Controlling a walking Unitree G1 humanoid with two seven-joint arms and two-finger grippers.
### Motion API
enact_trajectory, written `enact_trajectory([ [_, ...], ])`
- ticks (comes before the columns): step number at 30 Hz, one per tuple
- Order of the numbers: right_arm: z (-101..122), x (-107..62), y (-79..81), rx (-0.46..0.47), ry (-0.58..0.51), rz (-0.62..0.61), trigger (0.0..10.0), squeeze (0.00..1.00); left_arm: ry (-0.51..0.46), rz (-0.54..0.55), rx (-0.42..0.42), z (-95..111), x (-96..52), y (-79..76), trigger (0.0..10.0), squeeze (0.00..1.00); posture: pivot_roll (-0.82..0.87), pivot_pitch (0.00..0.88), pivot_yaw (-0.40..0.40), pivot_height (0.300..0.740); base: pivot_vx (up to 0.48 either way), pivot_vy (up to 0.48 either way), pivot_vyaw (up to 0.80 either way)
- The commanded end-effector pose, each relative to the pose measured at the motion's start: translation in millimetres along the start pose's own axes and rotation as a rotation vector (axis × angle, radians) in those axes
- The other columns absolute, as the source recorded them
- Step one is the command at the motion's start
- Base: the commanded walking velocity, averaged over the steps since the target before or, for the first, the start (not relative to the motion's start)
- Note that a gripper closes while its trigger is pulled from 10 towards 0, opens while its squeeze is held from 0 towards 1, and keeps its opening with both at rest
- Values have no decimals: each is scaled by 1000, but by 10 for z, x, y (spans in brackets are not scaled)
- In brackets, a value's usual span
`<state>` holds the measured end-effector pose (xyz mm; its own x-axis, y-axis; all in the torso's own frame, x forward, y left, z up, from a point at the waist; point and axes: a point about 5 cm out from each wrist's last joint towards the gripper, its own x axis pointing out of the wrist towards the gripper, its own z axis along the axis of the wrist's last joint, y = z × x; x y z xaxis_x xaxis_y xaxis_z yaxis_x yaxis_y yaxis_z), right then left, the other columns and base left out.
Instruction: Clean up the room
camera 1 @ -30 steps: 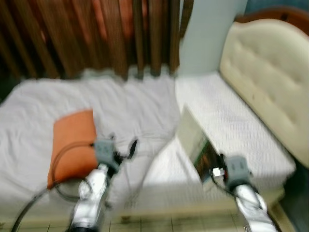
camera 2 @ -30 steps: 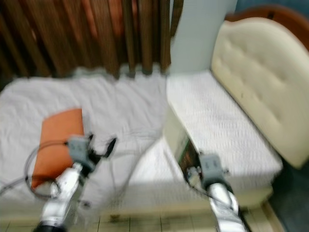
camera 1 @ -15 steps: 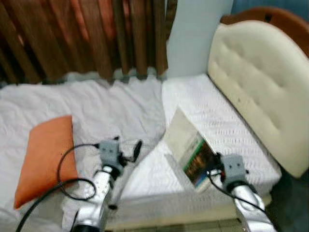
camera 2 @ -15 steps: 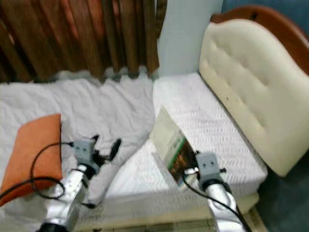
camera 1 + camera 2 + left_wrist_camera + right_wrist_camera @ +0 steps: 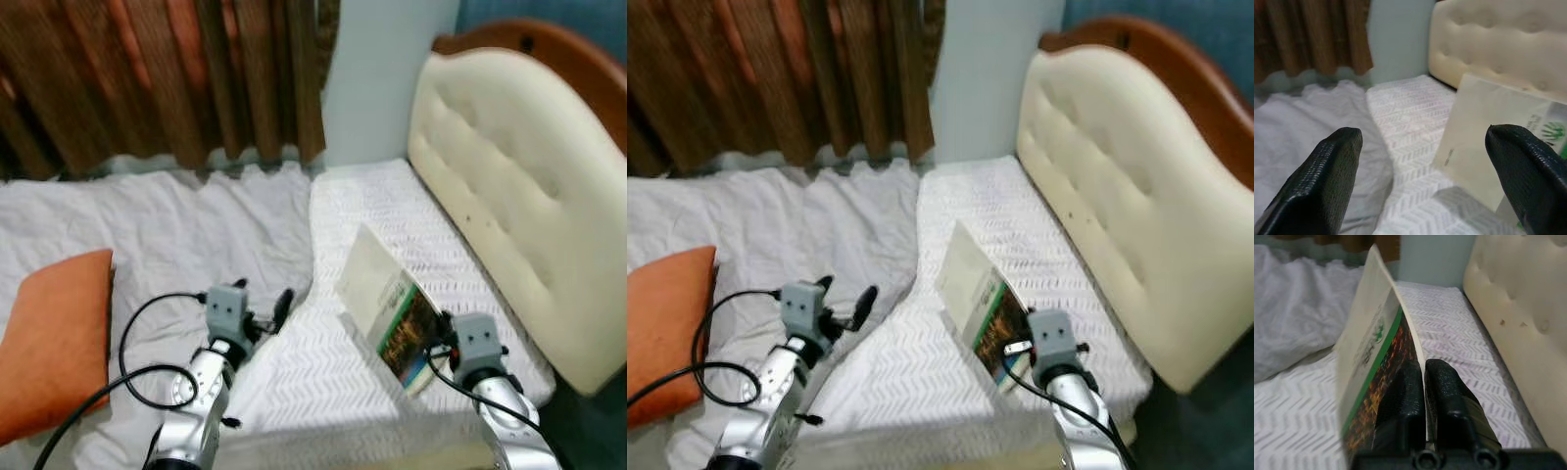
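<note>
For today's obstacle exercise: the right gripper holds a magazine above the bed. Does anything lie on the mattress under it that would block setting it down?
Nothing visible does. The right gripper pinches the magazine over bare white mattress; the grey blanket and orange pillow lie off to the left.

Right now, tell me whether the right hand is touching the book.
Touching. In the right wrist view the right hand has both black fingers pressed flat against the book, one on each side of its thin edge.

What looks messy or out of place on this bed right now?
The gray blanket lies rumpled, leaving the white mattress bare near the headboard. An orange pillow sits far from it.
</note>
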<state>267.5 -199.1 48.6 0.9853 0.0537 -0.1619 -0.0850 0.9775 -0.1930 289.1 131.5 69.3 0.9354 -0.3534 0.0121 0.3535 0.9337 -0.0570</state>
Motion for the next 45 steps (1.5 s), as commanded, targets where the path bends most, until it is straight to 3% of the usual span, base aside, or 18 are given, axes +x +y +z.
enact_trajectory([
  [1,138,106,37,86,-41,-16,0,0,2,4,33,26,-54,96,10000,0,-72,0,14,740,356,0,0],
  [2,138,106,37,86,-41,-16,0,0,2,4,33,26,-54,96,10000,0,-72,0,14,740,356,0,0],
  [5,104,262,38,255,22,-40,0,0,-4,-34,54,55,-76,68,10000,0,-65,4,33,740,0,0,0],
  [10,126,559,213,518,123,-14,0,0,-12,-228,127,234,-87,-91,10000,0,6,124,78,740,0,0,0],
  [11,126,559,213,518,123,-14,0,0,-12,-228,127,234,-87,-91,10000,0,6,124,78,740,0,0,0],
  [14,201,698,304,751,152,-37,0,0,22,-391,167,366,-160,-198,10000,0,105,254,148,740,0,0,0],
  [17,154,721,340,920,186,-98,0,0,27,-476,187,554,-293,-217,10000,0,190,367,223,740,0,0,0],
  [22,-93,626,353,1090,282,-210,0,0,60,-499,201,665,-416,-183,10000,0,247,446,260,740,0,0,0],
  [24,-135,604,324,1089,297,-234,0,0,69,-487,193,681,-445,-165,10000,0,249,453,259,740,0,0,0],
  [27,-33,663,278,863,271,-187,0,0,105,-448,163,709,-606,-140,10000,0,228,438,237,740,0,0,0],
  [29,214,782,334,656,191,-93,0,0,111,-431,155,696,-645,-133,10000,0,217,449,224,740,0,0,0],
  [31,543,902,437,525,60,4,0,0,119,-420,144,675,-686,-149,10000,0,200,448,211,740,0,0,0],
  [35,1052,1003,534,538,-159,103,0,0,134,-421,127,631,-760,-245,10000,0,167,444,183,740,0,0,0],
  [38,1214,1023,429,683,-228,105,0,0,157,-442,99,569,-828,-337,10000,0,150,445,166,740,0,0,0],
  [39,1242,1028,373,752,-237,106,0,0,163,-446,90,541,-846,-360,10000,0,150,445,166,740,0,0,0],
  [41,1245,1032,324,803,-237,104,0,0,168,-446,85,522,-856,-374,10000,0,142,449,163,740,0,0,0],
  [43,1123,1034,197,888,-189,77,0,0,183,-454,62,485,-883,-399,10000,0,144,459,159,740,0,0,0],
  [45,1065,1030,158,905,-168,66,0,0,188,-457,53,474,-893,-406,10000,0,144,459,159,740,0,0,0],
])
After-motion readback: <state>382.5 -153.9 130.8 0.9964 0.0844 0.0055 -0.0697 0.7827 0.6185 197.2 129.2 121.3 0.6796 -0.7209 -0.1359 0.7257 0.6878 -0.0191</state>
